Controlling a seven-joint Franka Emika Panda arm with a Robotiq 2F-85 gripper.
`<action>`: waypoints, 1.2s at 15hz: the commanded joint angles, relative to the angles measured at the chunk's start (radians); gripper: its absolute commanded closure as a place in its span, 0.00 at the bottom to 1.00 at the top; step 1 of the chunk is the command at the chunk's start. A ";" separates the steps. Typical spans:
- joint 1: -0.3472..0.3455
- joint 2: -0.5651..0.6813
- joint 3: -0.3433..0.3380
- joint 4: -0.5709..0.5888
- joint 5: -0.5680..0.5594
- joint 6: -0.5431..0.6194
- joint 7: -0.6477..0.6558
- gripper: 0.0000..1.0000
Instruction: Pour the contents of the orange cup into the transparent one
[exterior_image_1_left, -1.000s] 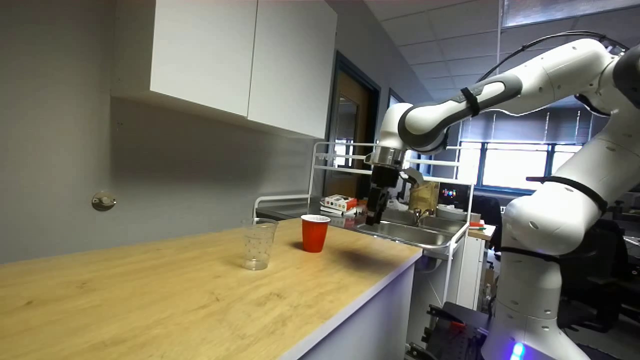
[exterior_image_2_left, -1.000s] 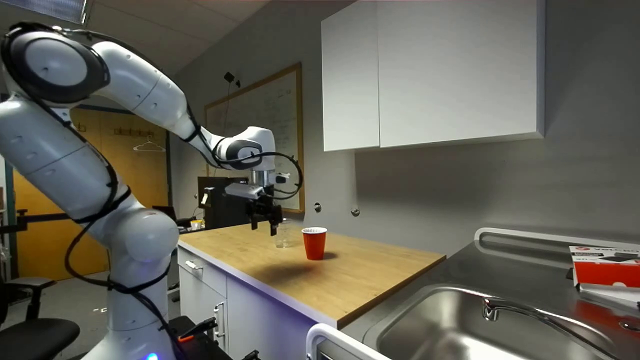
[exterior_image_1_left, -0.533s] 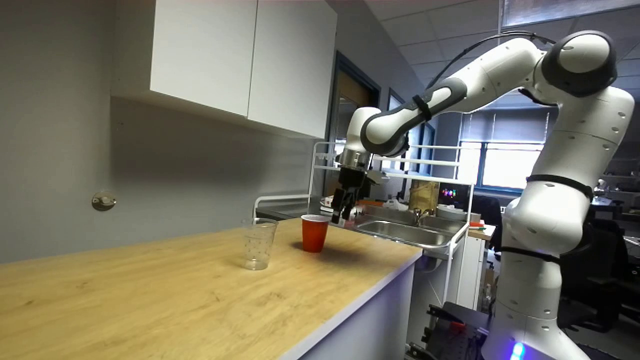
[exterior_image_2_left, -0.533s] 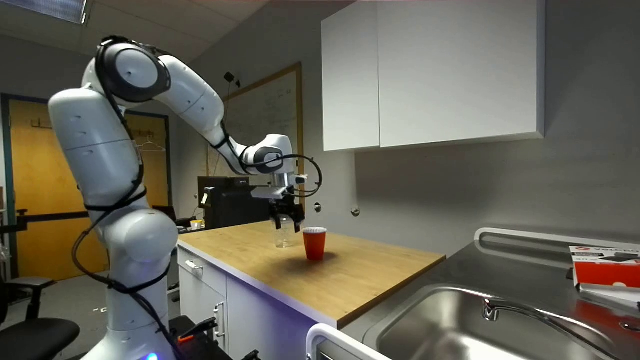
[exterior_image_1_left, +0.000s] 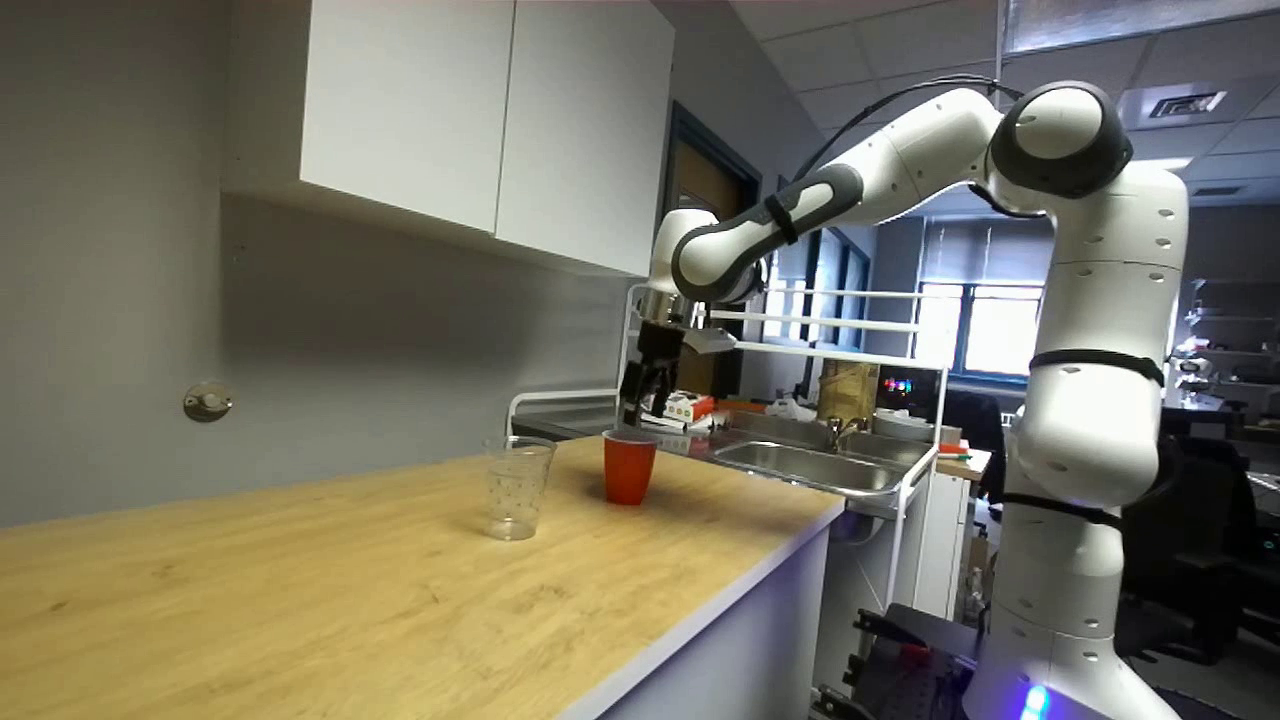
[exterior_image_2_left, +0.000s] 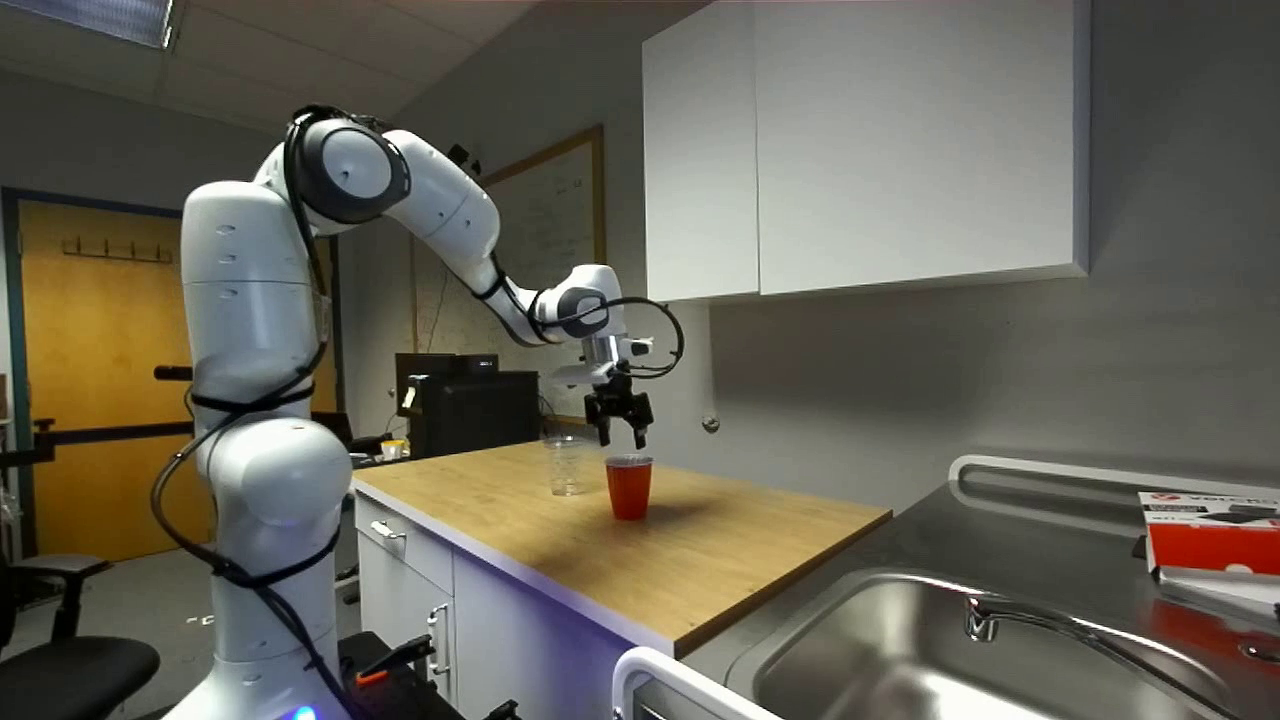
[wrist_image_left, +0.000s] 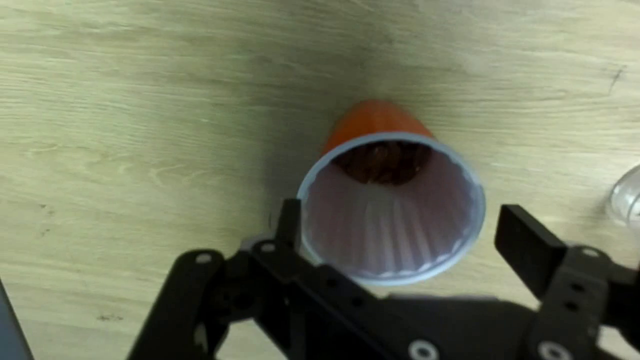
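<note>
The red-orange plastic cup stood upright on the wood-grain countertop. Down at its bottom lay dark reddish-brown pieces, toward twelve o'clock of its mouth in the wrist view; they were too dim to identify. The clear tumbler stood upright near the cup, between eight and nine o'clock from it in an exterior view; in the wrist view only a part of it showed, at the three o'clock edge. The steel sink lay at about four o'clock from the cup in an exterior view, a faucet reaching over its basin.

The cup tapered, widening upward to a pale rim, and its inside was whitish and ribbed. Its outer wall looked red in both exterior views and more orange from the wrist. The tumbler was colourless, wider at the top, its wall dotted with small specks.

The black gripper pointed down over the cup with its fingers spread apart, at about nine and half past three around the mouth in the wrist view, tips just above the rim.
</note>
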 joint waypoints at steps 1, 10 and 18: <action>-0.023 0.063 -0.011 0.113 -0.016 -0.055 0.028 0.00; -0.058 0.181 -0.049 0.125 -0.009 -0.068 0.035 0.25; -0.045 0.209 -0.050 0.123 -0.025 -0.093 0.072 0.78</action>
